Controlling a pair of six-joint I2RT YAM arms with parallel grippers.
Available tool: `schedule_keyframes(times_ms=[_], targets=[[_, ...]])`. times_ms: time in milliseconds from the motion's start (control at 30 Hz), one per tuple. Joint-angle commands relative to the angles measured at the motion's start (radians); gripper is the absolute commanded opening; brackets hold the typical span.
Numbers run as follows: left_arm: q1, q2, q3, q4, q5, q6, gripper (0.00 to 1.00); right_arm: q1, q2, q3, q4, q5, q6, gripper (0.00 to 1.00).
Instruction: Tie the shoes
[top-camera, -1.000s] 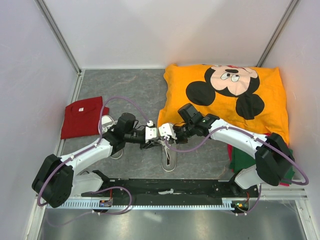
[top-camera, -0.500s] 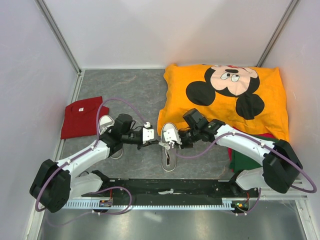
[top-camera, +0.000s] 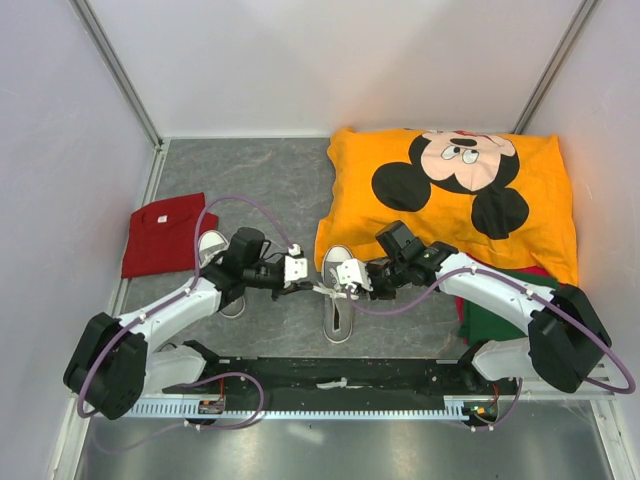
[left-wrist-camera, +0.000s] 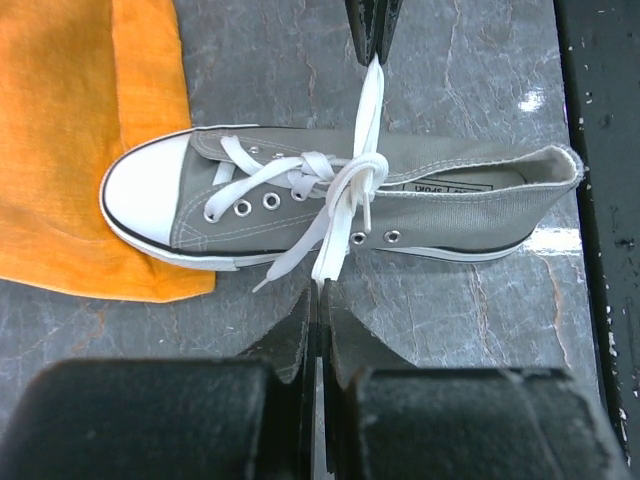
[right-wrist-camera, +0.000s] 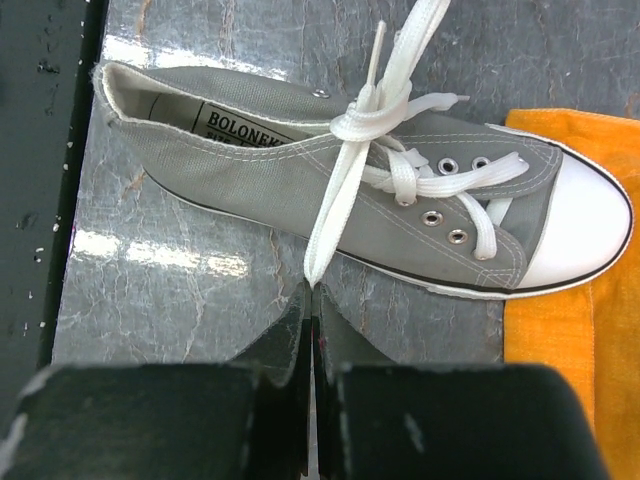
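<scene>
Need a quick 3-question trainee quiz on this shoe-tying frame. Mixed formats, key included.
1. True or false: the left tool is open.
2. The grey shoe between the two arms has its toe cap lying on: A) the red shirt, B) the orange cloth, C) the green cloth.
3. Fill in: the left tool and the right tool each pinch one loop of the white ___.
Key: 1 false, it is shut on the lace; 2 B; 3 lace.
</scene>
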Motion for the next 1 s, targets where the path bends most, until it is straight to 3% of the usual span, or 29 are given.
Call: schedule_keyframes(times_ms=[0,133,233,367,567,800,900,967], targets=[[0.004,0.042,0.043,0.039,0.029,0.023,0.02,-0.005,-0.022,-0.009,-0.006,-0.018,-0.009,0.0],[0.004,0.095,0.082,0.039,0.023,0.009,0.02,-0.005,-0.006,-0.005,0.002,-0.019,0.001,0.0],[0.005,0.092,0.085,0.018,0.024,0.039,0.24,-0.007,-0.005,0.003,0.011,-0.024,0.027,0.0],[0.021,0.019,0.046,-0.01,0.053,0.122,0.42,-0.005,0.001,0.012,0.017,-0.027,0.06,0.02],[0.027,-0.11,0.01,-0.081,0.124,0.228,0.47,-0.007,0.005,0.017,0.038,-0.024,0.103,0.11],[-0.062,-0.136,-0.018,-0.052,0.067,0.305,0.51,-0.008,0.011,0.026,0.052,-0.021,0.13,0.21],[-0.076,-0.13,-0.029,0.001,0.034,0.288,0.58,-0.007,0.009,0.026,0.051,-0.026,0.136,0.26],[-0.08,-0.129,-0.03,0.022,0.028,0.287,0.64,-0.007,0.009,0.026,0.049,-0.032,0.136,0.35]])
